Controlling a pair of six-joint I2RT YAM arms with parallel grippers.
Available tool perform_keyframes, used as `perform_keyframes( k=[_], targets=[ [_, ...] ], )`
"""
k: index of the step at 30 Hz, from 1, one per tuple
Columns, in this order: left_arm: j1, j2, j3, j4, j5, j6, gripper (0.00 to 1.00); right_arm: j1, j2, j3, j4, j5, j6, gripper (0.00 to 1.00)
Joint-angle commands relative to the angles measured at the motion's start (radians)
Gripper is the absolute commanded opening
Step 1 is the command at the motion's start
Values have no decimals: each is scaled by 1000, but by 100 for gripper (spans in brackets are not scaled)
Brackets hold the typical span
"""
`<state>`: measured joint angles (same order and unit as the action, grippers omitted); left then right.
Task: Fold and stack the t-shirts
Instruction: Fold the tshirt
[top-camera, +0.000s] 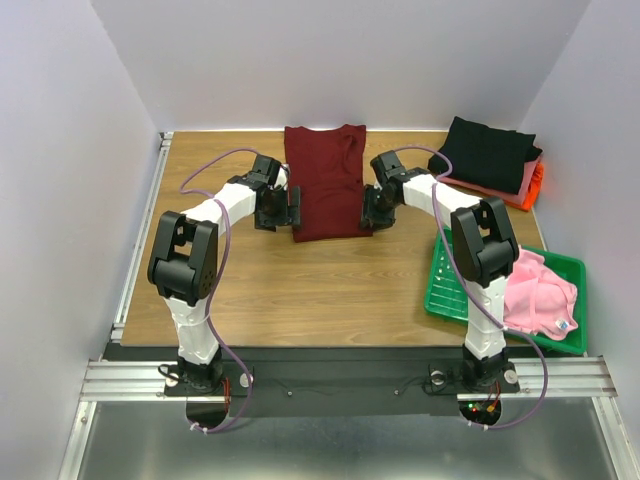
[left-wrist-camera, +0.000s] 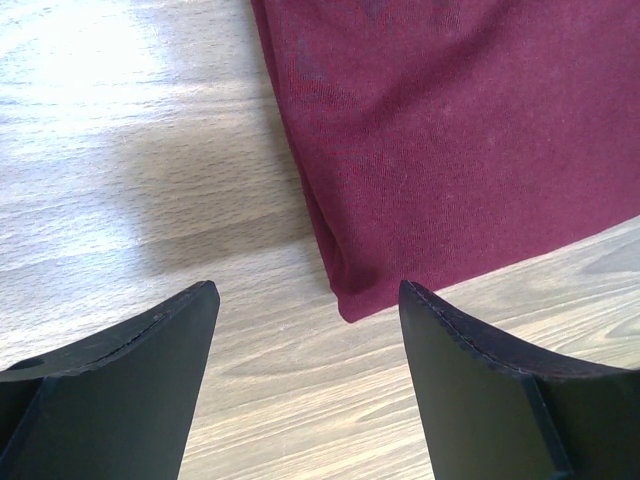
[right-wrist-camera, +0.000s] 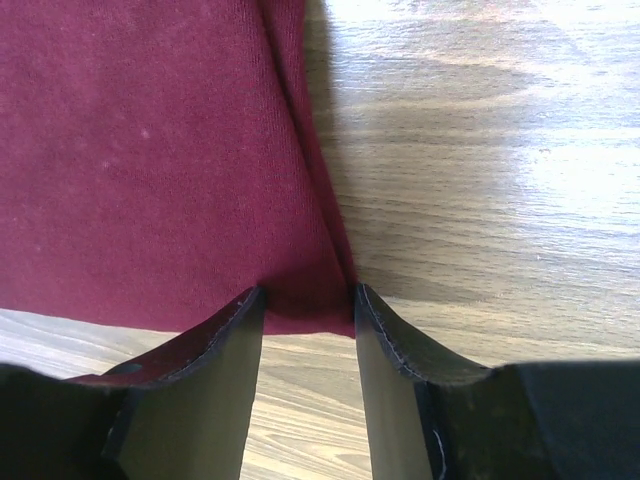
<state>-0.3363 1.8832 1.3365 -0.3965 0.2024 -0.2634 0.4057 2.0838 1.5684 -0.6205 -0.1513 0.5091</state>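
The dark maroon t-shirt (top-camera: 325, 180) lies folded into a long strip at the far middle of the table, collar end away from me. My left gripper (top-camera: 288, 207) sits at its near left corner. In the left wrist view it (left-wrist-camera: 308, 300) is open wide and empty, and the shirt's corner (left-wrist-camera: 400, 150) lies just ahead between the fingers. My right gripper (top-camera: 368, 212) is at the near right corner. In the right wrist view its jaws (right-wrist-camera: 308, 295) stand partly open, straddling the shirt's corner (right-wrist-camera: 150, 170), which lies flat on the wood.
Black (top-camera: 487, 150), salmon (top-camera: 527, 177) and orange (top-camera: 538, 182) folded tees are stacked at the far right. A green tray (top-camera: 445, 290) at the near right holds a crumpled light pink tee (top-camera: 540, 292). White walls enclose the table.
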Motion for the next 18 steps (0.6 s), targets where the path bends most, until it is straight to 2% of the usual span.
perform_keyframes(
  k=[1, 7, 14, 18],
  targets=[
    [-1, -44, 15, -2, 8, 6, 84, -1, -13, -2, 19, -1, 22, 47],
    [-1, -35, 24, 2, 20, 0, 84, 1, -16, -13, 15, -7, 12, 47],
    [-1, -16, 27, 19, 20, 0, 81, -1, -7, -31, -13, -14, 0, 52],
    [-9, -27, 4, 39, 35, 3, 80, -1, 4, -39, -19, -22, -1, 49]
  ],
)
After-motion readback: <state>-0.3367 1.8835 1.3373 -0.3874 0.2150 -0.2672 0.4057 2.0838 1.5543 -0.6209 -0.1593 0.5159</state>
